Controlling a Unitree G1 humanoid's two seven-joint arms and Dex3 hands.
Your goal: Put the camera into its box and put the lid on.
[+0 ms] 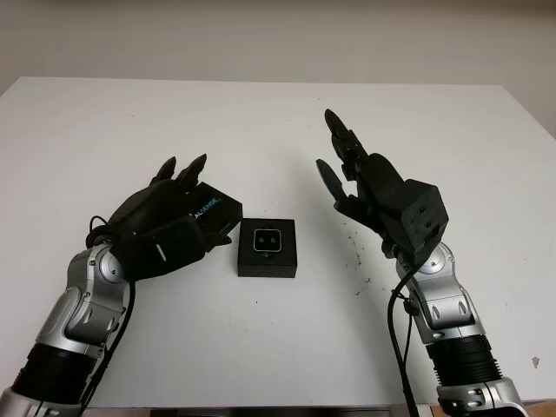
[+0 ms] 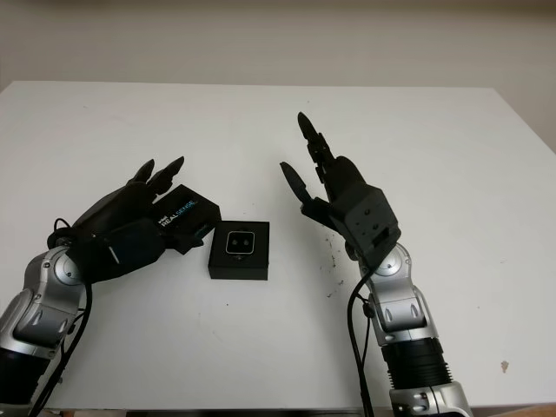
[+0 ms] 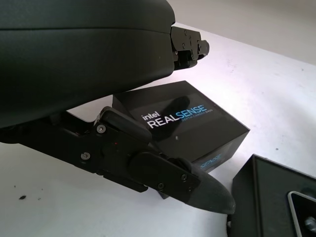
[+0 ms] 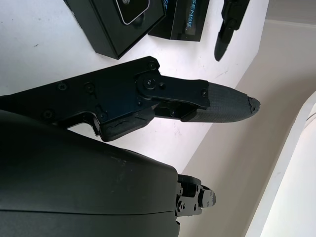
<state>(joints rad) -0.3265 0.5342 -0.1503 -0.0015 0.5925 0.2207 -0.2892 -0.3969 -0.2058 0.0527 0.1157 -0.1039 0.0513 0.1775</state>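
Observation:
The black box base (image 1: 268, 249) stands open at the middle of the white table (image 1: 278, 113), and the small silver-rimmed camera (image 1: 266, 240) sits inside it facing up. Just left of the base lies the black lid (image 1: 214, 212), printed REALSENSE, tilted at an angle to the base. My left hand (image 1: 187, 195) is open and reaches over the lid from the left. Its fingers (image 3: 168, 173) lie along the lid (image 3: 187, 123) without closing on it. To the right of the box my right hand (image 1: 339, 165) is open and raised off the table, palm towards the box.
A few small dark specks (image 1: 356, 254) mark the table to the right of the box. The table's far edge meets a pale wall (image 1: 278, 35). A black cable (image 1: 400, 339) runs along the right forearm.

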